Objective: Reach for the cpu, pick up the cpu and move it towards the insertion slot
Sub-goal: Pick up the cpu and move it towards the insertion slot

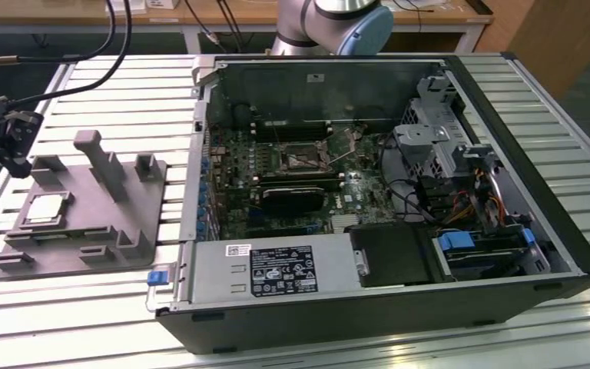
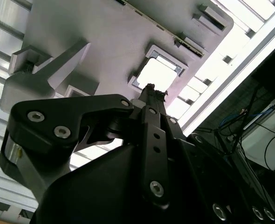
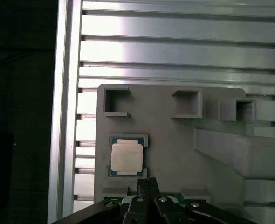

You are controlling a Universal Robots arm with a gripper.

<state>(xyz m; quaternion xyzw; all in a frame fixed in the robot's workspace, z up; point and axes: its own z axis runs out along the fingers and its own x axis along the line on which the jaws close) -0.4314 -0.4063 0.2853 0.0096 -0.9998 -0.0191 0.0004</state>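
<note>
My end effector [image 3: 147, 183] hovers near the cpu [image 3: 127, 157], tips pinched together and holding nothing. The chip lies flat in a recess of the grey block [image 3: 170, 154]. I judge it light, stiff and fragile, best gripped by opposite rims. In the exterior view the insertion slot [image 1: 300, 157] lies toward three o'clock, inside the computer case [image 1: 377, 323], so its near wall needs clearing; above the counter [image 1: 70, 323] the room looks open.

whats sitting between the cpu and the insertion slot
In the exterior view, the grey block's upright posts and then the computer case's metal side wall stand between the cpu and the insertion slot.
</note>
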